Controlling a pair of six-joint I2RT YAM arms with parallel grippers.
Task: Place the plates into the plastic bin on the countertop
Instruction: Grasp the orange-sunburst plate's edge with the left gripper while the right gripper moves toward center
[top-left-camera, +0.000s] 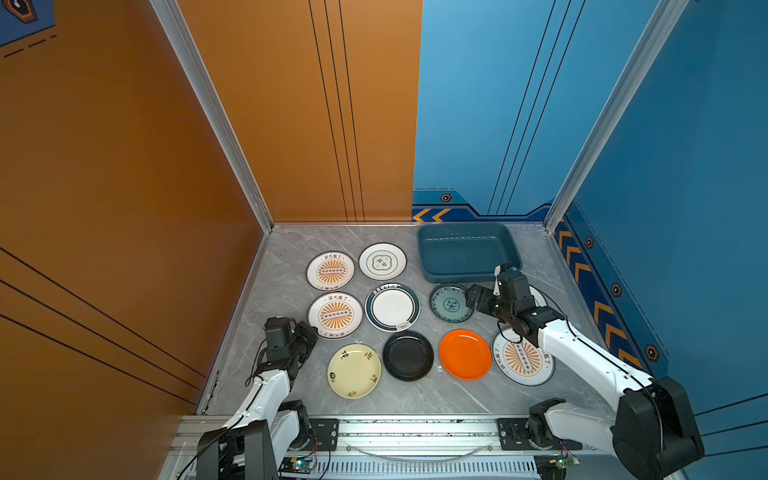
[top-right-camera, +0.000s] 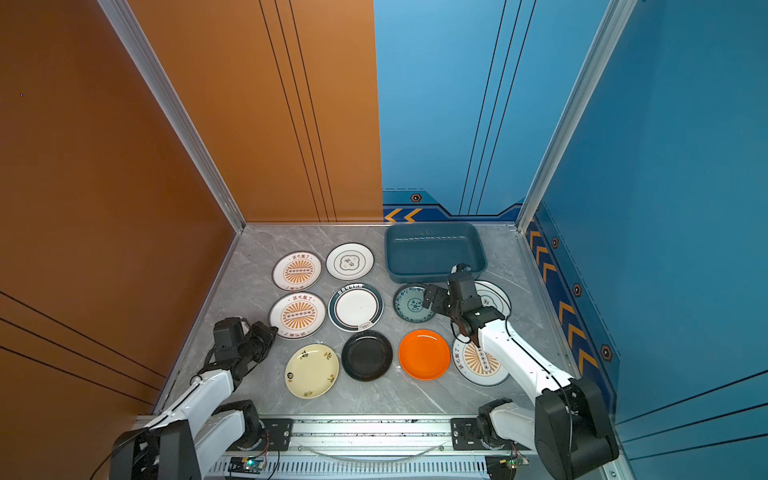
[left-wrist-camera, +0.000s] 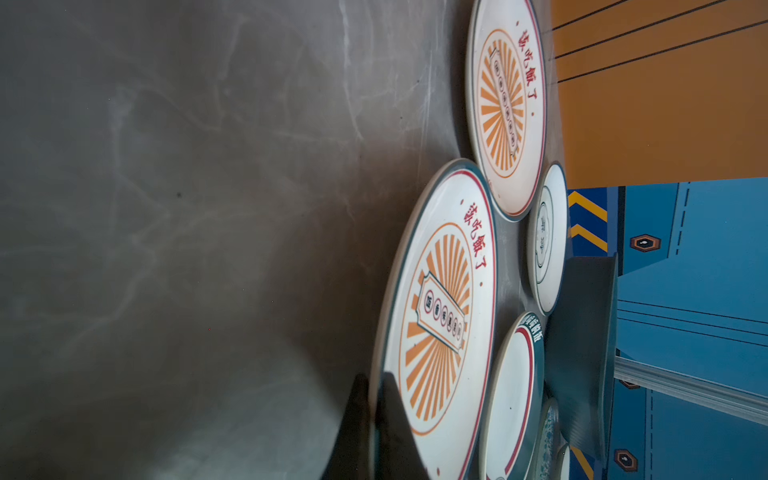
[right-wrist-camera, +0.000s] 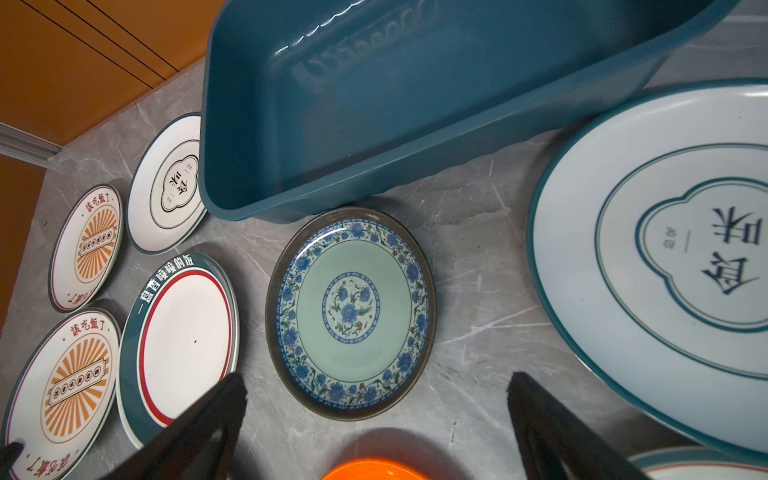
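The left gripper (left-wrist-camera: 374, 417) is closed on the rim of a sunburst plate (left-wrist-camera: 436, 316) near the left edge of the counter (top-left-camera: 286, 266), to lift it; the right gripper (right-wrist-camera: 374, 419) hovers open

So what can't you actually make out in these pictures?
Ringed white plate: both top views, mostly behind the right arm.
Front-right sunburst plate: both top views, partly under that arm.
Orange plate: right wrist view, cut off by the picture's edge.
Left gripper: left wrist view, dark blurred fingers cut by the edge, shut on the near-left sunburst plate's rim.
Plastic bin: raised marks on its far wall, too faint to read.
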